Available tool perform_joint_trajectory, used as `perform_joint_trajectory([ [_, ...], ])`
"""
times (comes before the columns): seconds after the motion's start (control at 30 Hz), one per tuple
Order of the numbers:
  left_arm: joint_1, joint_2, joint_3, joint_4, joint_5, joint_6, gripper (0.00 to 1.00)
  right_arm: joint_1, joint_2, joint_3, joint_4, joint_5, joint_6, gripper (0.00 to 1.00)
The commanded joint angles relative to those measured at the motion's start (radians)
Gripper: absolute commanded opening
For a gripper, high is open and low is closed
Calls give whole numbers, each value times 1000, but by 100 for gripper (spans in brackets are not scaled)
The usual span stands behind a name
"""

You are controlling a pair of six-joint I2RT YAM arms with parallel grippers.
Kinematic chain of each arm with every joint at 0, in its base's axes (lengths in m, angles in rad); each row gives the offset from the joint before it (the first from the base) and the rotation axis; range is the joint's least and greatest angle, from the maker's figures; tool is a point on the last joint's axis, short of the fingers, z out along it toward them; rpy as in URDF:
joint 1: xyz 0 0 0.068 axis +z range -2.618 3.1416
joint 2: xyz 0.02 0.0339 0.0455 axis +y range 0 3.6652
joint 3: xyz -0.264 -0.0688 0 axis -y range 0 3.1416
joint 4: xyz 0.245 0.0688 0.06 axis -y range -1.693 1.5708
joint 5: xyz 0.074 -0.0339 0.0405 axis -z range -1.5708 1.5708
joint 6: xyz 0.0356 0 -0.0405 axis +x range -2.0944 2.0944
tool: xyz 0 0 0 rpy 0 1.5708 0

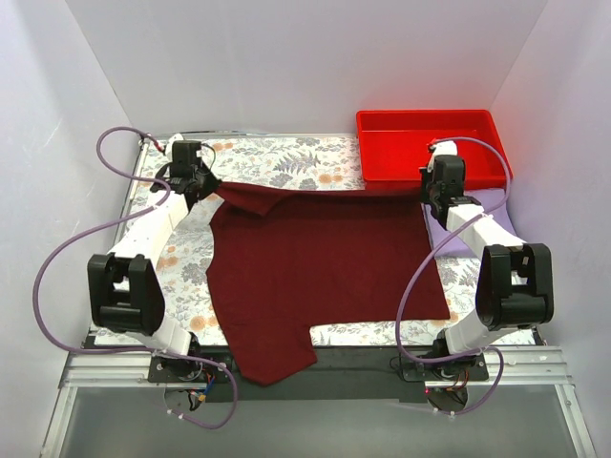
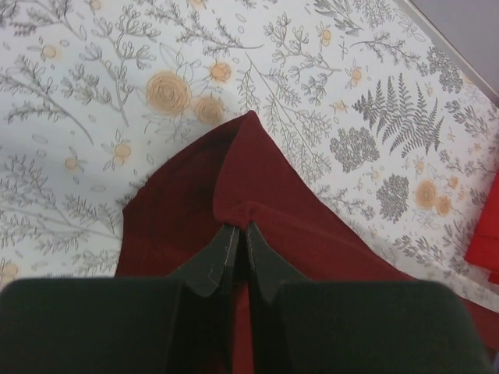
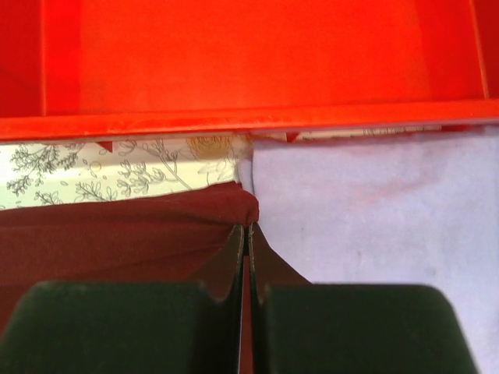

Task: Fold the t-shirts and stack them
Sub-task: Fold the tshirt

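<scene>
Across the floral tablecloth [image 1: 286, 157], maroon t-shirt [image 1: 325, 267] spread flat, one part hanging off the near edge; lavender t-shirt [image 3: 366, 202] beside its right edge, just before the red tray [image 1: 430, 114]. Left gripper [image 2: 238, 234] clamped on the maroon far-left corner, right gripper [image 3: 248, 230] on the far-right corner.

I saw the table [image 1: 286, 157] under a floral cover. A maroon shirt [image 1: 325, 258] lay spread across its middle, one part hanging over the near edge. A lavender shirt [image 3: 374, 202] lay at the right, touching the maroon one. A red tray [image 1: 401, 143] sat in the far right corner, just behind the lavender shirt.
</scene>
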Motion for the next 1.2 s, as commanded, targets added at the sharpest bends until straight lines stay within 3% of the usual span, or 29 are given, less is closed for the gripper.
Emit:
perform_joint_trajectory([
  [0.0,7,-144,-51,-136,0,-77,0,-26,-69,-25,-25,-2,62,1],
  [0.57,2,-494,-407,-251,82,-224,0,-37,-33,-88,-154,-42,156,1],
  [0.73,-2,-516,-522,-202,222,-252,0,-64,28,-86,-157,-93,176,1],
  [1.17,-7,-571,-544,-259,263,-252,0,-75,131,-20,-187,-136,176,4],
])
